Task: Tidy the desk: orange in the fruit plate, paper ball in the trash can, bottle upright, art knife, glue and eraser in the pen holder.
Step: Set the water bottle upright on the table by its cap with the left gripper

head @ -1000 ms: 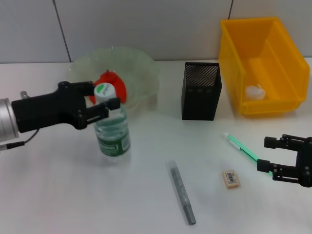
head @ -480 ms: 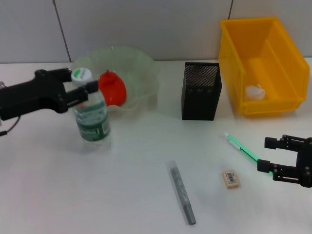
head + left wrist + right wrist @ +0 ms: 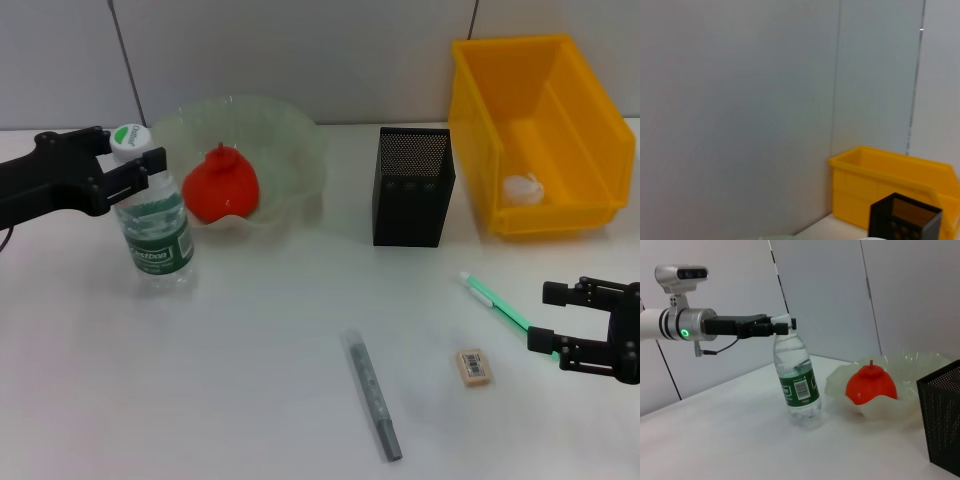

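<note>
The bottle (image 3: 154,225) is held at its neck by the left end effector (image 3: 132,170), clamped just under the cap, and stands on the worktop (image 3: 260,360) beside the plate (image 3: 290,165) with the orange (image 3: 221,185). It leans slightly; if released that way, it could be tipped over. Its green label carries a barcode, and the brand name can be read. The right end effector (image 3: 590,325) hangs with jaws apart near the eraser (image 3: 473,366).
</note>
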Robot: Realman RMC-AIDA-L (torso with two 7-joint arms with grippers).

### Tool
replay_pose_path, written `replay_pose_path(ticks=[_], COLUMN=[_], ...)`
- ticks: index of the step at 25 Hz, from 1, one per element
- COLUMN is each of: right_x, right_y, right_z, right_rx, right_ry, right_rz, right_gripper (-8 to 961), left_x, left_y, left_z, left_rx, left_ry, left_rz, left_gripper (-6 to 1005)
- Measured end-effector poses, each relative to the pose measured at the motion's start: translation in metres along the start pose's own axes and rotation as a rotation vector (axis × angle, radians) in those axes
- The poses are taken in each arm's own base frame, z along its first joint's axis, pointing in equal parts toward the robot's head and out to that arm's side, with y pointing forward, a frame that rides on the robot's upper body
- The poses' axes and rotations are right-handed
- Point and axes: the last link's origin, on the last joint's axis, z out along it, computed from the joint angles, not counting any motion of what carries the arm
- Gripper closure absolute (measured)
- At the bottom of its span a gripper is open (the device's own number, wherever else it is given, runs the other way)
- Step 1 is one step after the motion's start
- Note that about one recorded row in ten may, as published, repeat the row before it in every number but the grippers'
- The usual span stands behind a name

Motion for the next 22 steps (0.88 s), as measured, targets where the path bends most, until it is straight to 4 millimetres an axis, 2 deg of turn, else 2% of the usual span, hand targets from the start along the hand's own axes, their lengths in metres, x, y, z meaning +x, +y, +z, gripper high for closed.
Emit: replay_pose_path(ticks=[22], right_x=[-0.002], right_y=[-0.001], right_z=[0.001], right_rx=[0.000], right_ry=[0.001], right_rz=[-0.003], right_gripper=[228], left_x=[-0.010], left_y=[-0.005], left_z=[0.000], left_rx=[0.067], left_ry=[-0.020], left_rz=[-0.019], left_gripper=[476])
